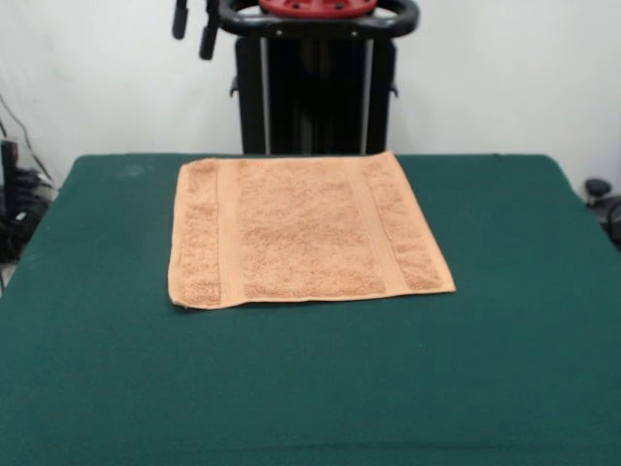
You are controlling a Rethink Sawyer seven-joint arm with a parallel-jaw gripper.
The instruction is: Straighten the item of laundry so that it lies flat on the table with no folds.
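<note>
Table [524, 369]: we find green cloth throughout | Towel [303, 231]: flat, no folds noted, centre toward 12 o'clock (border bands run near left and right edges) | Gripper [194, 24]: tips at 11 o'clock, well clear; finger state we cannot tell

We see the robot's pedestal [315, 95]: black upright column, two thin silver vertical strips down its front. On top, a black rounded ring [320, 21] around a red part [318, 8]. Two black stubby fingertips [194, 24] at upper left.
</note>
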